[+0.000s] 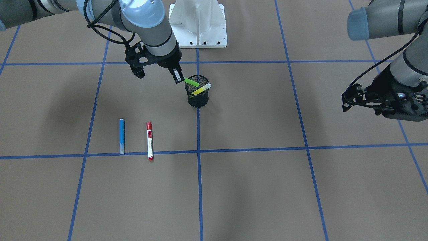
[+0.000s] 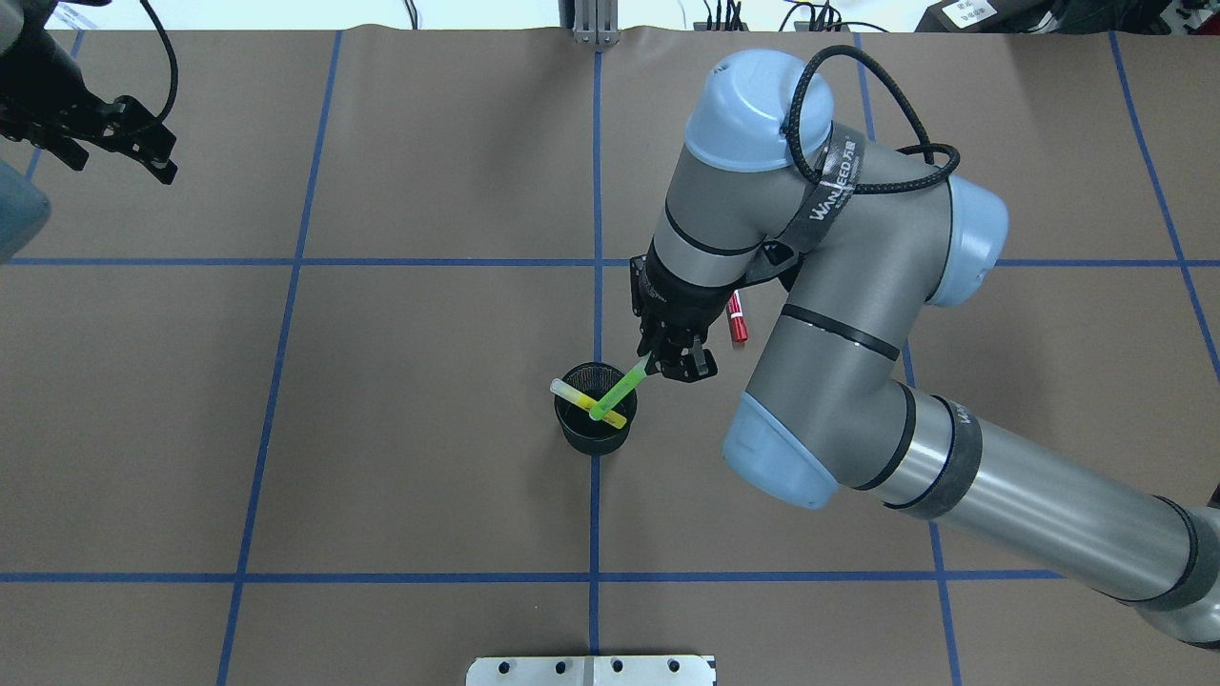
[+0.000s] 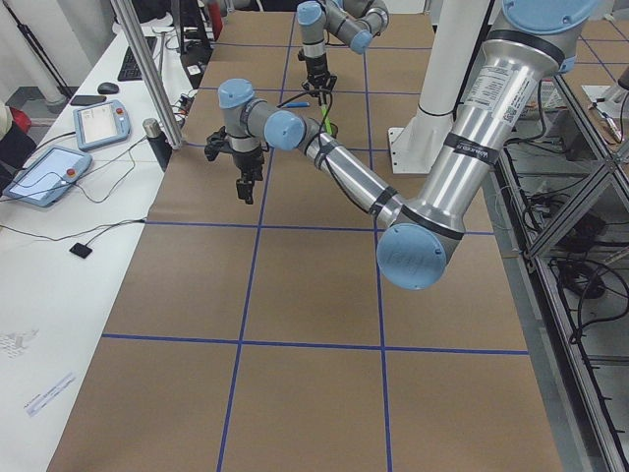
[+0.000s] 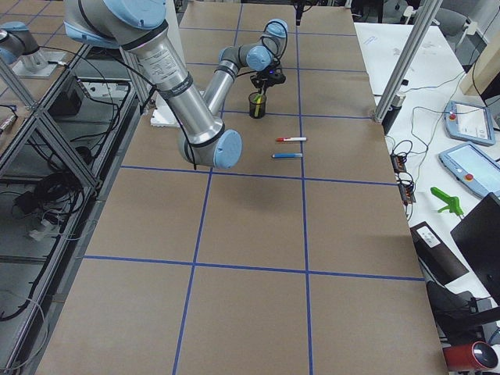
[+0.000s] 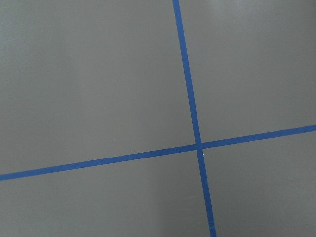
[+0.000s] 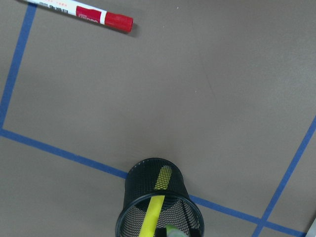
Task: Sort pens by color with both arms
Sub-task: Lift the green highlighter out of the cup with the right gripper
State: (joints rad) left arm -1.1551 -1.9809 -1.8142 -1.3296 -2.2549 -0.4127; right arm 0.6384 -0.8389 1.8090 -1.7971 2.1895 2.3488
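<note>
My right gripper (image 1: 178, 77) is shut on the upper end of the lime green pen (image 1: 191, 81), which slants down into the black mesh cup (image 1: 198, 97). The yellow pen (image 1: 201, 89) leans inside the same cup, crossing under the green one (image 2: 618, 391). On the table lie the blue pen (image 1: 122, 135) and the red-capped pen (image 1: 149, 140), side by side and apart from the cup. The right wrist view shows the red pen (image 6: 89, 14) and the cup rim (image 6: 129, 180) below. My left gripper (image 1: 344, 102) hangs open and empty far off to the side.
Blue tape lines (image 1: 198, 150) divide the brown table into squares. The white pedestal base (image 1: 198, 23) stands behind the cup. My right arm's wrist (image 2: 839, 286) overhangs the red pen in the overhead view. The left wrist view shows only bare table and a tape crossing (image 5: 198, 145).
</note>
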